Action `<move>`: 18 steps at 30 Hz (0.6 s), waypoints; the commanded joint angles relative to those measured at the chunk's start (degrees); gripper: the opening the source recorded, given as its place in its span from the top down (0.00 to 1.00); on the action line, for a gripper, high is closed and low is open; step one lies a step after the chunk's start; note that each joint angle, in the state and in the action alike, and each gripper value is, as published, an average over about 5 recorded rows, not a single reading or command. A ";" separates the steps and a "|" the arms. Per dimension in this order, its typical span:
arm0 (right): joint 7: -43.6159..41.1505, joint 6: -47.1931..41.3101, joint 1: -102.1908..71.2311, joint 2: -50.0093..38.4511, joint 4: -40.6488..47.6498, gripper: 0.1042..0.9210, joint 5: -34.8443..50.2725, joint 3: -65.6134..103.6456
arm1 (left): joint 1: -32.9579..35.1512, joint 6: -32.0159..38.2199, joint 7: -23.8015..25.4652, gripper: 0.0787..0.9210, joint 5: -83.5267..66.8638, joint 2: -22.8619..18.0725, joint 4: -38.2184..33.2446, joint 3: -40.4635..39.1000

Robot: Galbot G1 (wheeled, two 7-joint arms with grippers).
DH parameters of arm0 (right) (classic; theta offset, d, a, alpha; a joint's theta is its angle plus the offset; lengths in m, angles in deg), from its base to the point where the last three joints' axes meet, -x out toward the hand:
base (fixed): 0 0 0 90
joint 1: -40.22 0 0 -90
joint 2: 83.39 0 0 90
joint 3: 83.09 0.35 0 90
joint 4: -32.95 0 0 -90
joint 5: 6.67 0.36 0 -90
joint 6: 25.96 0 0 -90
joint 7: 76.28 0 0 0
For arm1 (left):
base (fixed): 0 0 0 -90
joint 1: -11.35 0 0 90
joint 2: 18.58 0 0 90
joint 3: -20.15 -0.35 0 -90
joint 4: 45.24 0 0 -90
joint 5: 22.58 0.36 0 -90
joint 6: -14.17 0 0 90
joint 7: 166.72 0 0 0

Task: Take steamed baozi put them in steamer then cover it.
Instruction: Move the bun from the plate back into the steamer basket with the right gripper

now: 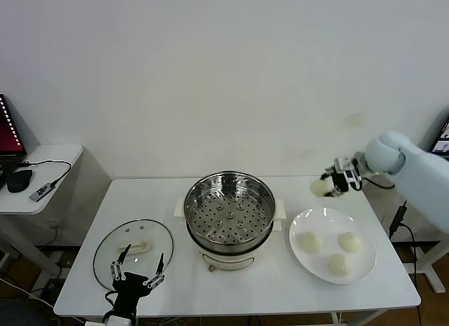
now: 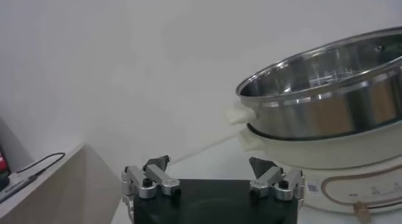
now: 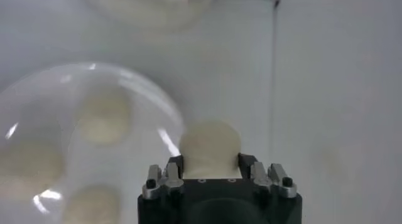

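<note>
Head view with both wrist views. The right gripper [image 1: 335,185] is raised above the table's far right edge, just beyond the far rim of the white plate [image 1: 306,254], its fingers pinching one bun [image 1: 320,188] from two sides; the right wrist view shows this bun [image 3: 210,147] wedged between the two fingers, with the plate [image 3: 164,118] and three more buns below it. Those three buns [image 1: 337,251] lie on the plate, clustered but apart. The steamer [image 1: 229,217] stands at the middle of the table, lid off, its perforated tray bare. The relation that governs the coming move: the steamer lies toward the robot's left of the held bun, with the plate's far-left rim and a strip of bare table [image 1: 280,284] between them, so the carry probably runs leftward and slightly toward the near edge, then down through the pot's open mouth; the bun, being round, needs no particular alignment. The right arm is much the nearer to both the plate and the pot's right rim. The left gripper [image 1: 137,270] waits at the near left edge, fingers spread wide and holding nothing, over the near rim of the glass lid [image 1: 133,245], which lies flat beside the steamer, handle up.
</note>
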 commanded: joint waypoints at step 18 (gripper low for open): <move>8.91 14.47 16.94 27.55 0.36 0.45 6.11 -24.81 | 0.66 0.73 -0.45 0.12 -0.11 -0.84 0.59 2.20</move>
